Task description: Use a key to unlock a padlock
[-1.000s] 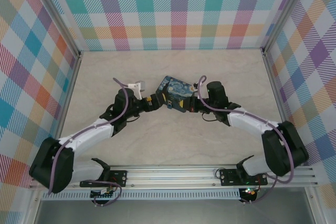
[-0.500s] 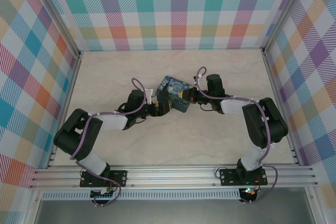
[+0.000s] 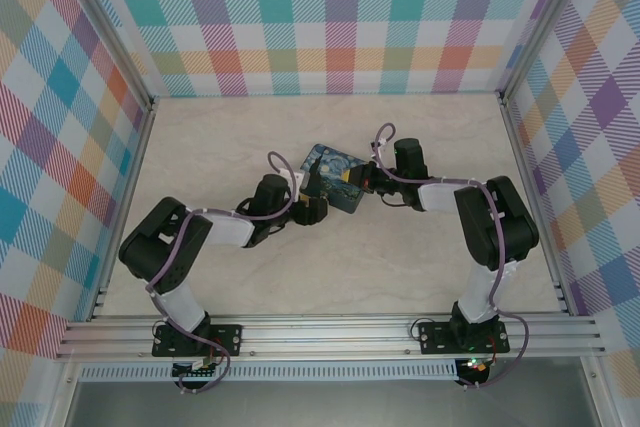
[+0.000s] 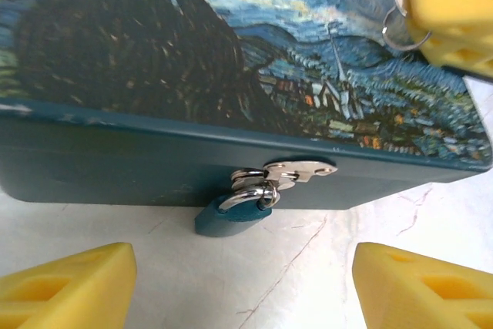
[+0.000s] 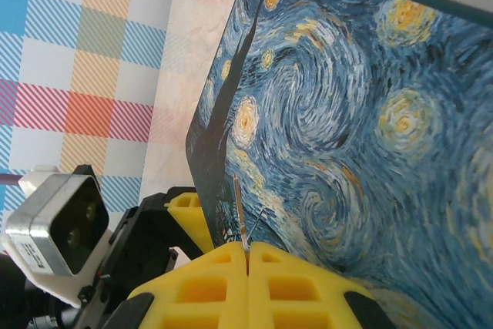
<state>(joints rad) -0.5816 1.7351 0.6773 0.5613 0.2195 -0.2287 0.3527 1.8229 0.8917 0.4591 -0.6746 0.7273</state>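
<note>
Padlock [image 4: 235, 217], small teal metal: we judge it light, loose, best held by body; left gripper [image 4: 246, 287] spread, right gripper [image 5: 246, 256] pinching thin grey key [image 5: 240, 213].

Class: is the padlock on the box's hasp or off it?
On. The padlock hangs from the hasp on the tin box, its shackle threaded through it. The key is pinched in the right gripper.
</note>
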